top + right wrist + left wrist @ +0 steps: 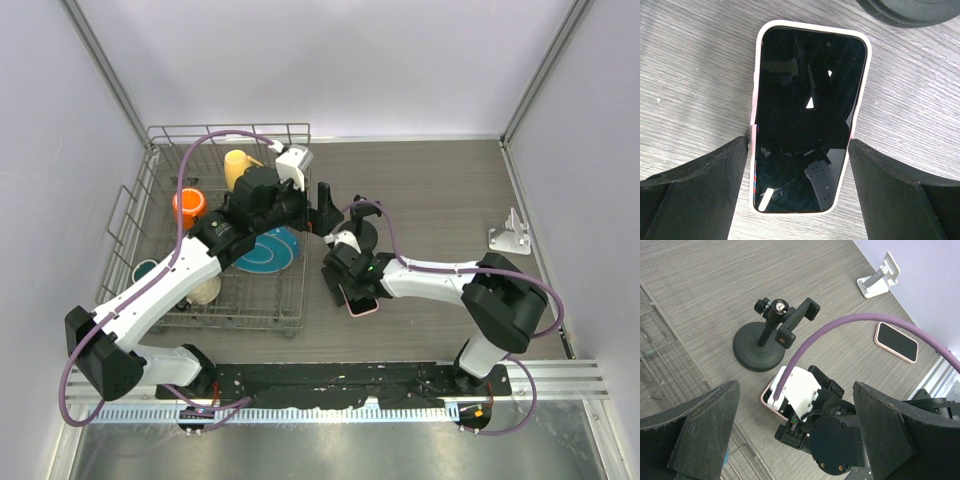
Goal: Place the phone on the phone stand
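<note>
Likely step: picking up phone [807,100]. Phone lying flat, screen up, on table [690,60], just beside disc base of phone stand [765,340]. Low over it, right gripper [797,142] sitting with fingers [700,190] spread wide, flanking both long edges; contact unclear. Above stand, left gripper [324,210] hanging spread wide, gripping nothing. Doing it well: keeping case centred between fingers, sinking tips to tabletop, closing squarely at mid-length; thin glossy edge probably slipping under skewed pinch.

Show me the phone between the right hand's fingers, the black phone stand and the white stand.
phone [807,115], right wrist view, centre of its screen.
black phone stand [755,347], left wrist view, on its round base.
white stand [872,288], left wrist view, on its base.
</note>
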